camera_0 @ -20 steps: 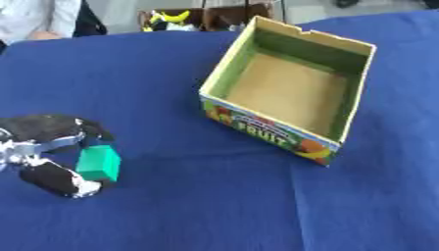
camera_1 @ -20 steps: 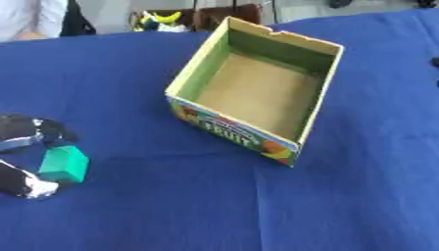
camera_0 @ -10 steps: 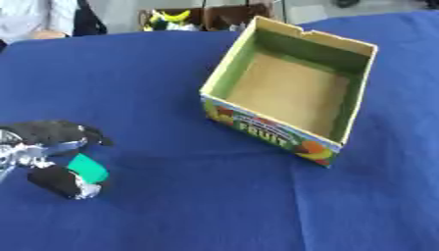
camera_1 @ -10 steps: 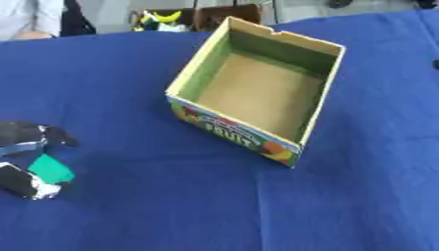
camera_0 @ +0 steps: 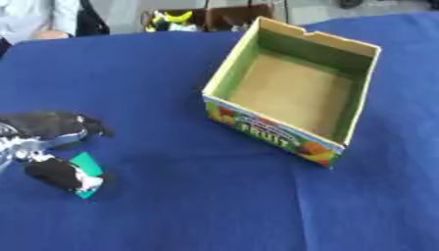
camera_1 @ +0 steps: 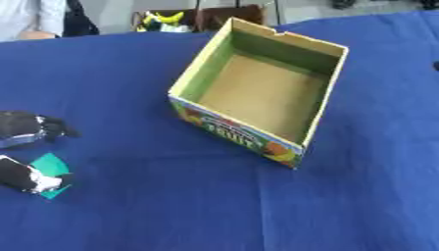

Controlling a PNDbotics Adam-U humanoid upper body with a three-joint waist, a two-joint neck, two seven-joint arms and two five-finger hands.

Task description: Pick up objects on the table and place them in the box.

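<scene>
At the left edge, my left hand (camera_0: 47, 130) is open, its thumb over a small green block (camera_0: 86, 163). The thumb (camera_0: 61, 175) lies against the block's lower side and hides part of it, so the block sits tilted, low over the blue cloth. An open cardboard box (camera_0: 354, 87) with a fruit print on its front wall stands to the right of the middle, and nothing lies inside it. The block and hand are well left of the box. A dark tip of my right hand shows at the right edge of the right eye's view.
A blue cloth (camera_0: 188, 206) covers the whole table. At the far edge there are a person's sleeve (camera_0: 34, 19) and a yellow and black toy (camera_0: 171, 18) beside brown furniture.
My left hand's thumb has come over the green block. The block has slid a little left and turned askew. The box has not moved.
</scene>
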